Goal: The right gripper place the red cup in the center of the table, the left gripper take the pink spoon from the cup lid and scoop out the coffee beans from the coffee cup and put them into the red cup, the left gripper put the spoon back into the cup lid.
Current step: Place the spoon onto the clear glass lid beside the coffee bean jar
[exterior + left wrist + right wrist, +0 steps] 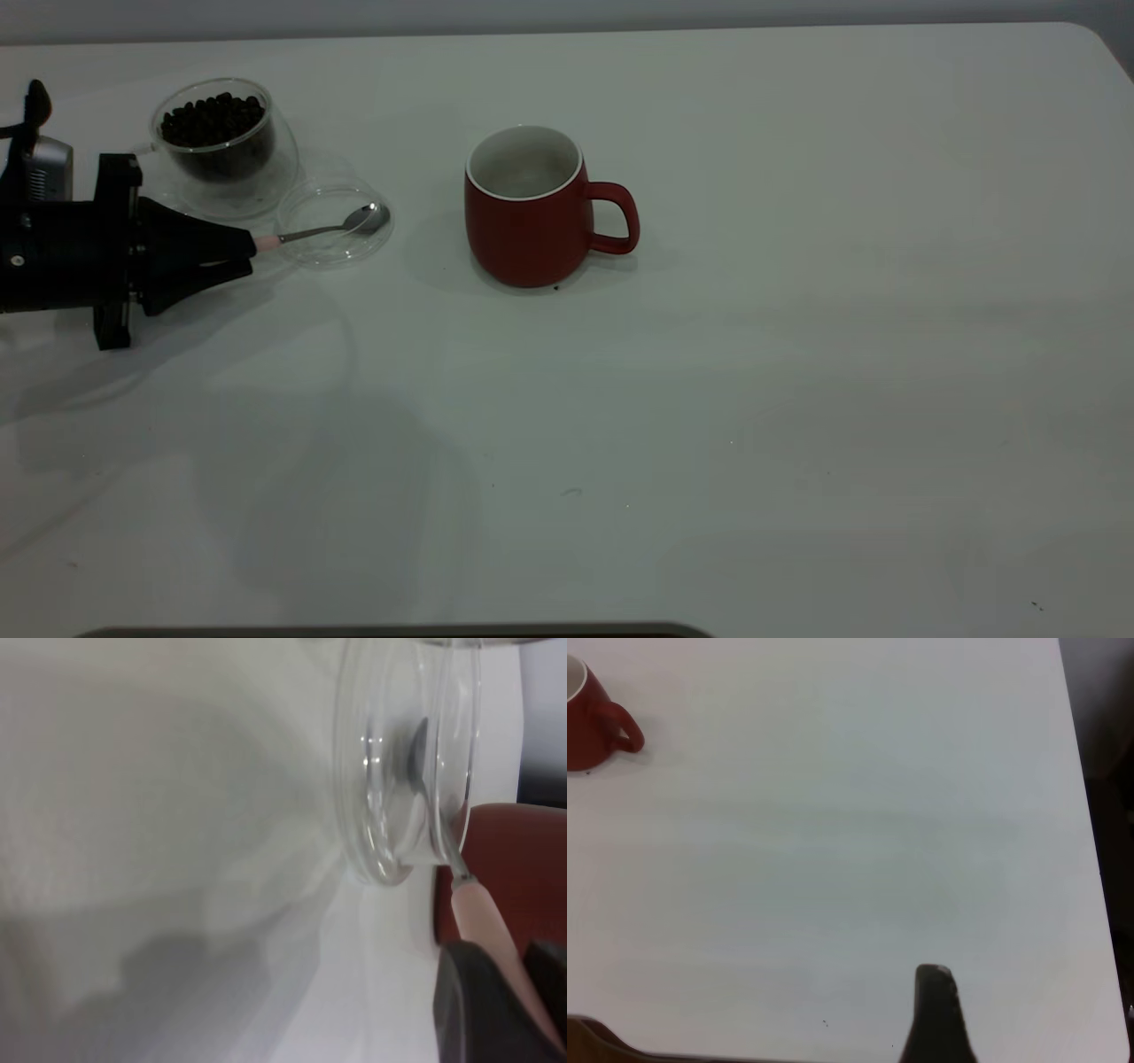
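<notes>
The red cup (523,230) stands upright near the middle of the table (709,399), handle to the right, inside white and empty. The coffee cup (232,177) with coffee beans (213,120) stands at the far left. The cup lid (306,252) lies just in front of it. The pink spoon (328,230) rests with its metal bowl in the lid. My left gripper (248,248) is shut on the spoon's pink handle (478,912), low over the table; the lid (381,771) and red cup (523,868) lie beyond it. My right gripper (937,1014) is outside the exterior view, over bare table away from the red cup (589,722).
The table's right edge (1090,859) runs close to the right gripper. A few dark specks lie on the tabletop, one by the red cup's base (555,287). A dark strip (399,631) lies along the front edge.
</notes>
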